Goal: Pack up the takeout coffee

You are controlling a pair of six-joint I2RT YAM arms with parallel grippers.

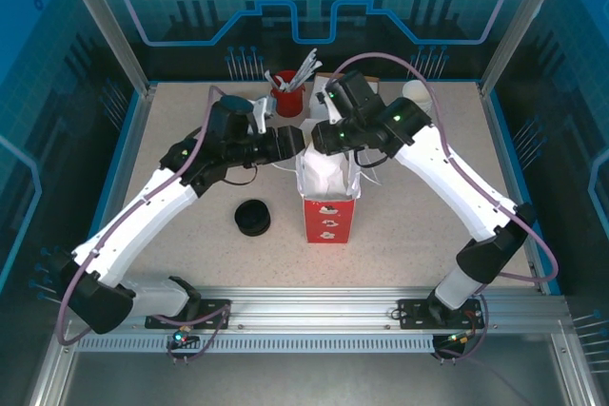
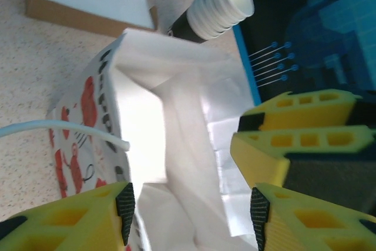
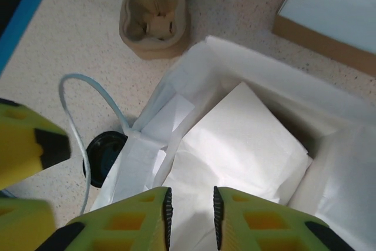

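The takeout coffee stands on the table left of the bag, its round black lid facing up. In the right wrist view the coffee's lid peeks out beside the bag wall, half hidden by it. The red and white paper bag stands upright in the middle, mouth open, white inside. My left gripper is open at the bag's left rim, with nothing between its fingers. My right gripper hovers over the bag's mouth, jaws a narrow gap apart, with nothing gripped. Both grippers meet above the bag.
A red cup of utensils stands behind the bag. A cardboard cup carrier and a brown box of white napkins lie at the back. A stack of white paper cups is at the back right. The bag's pale cord handle loops outward.
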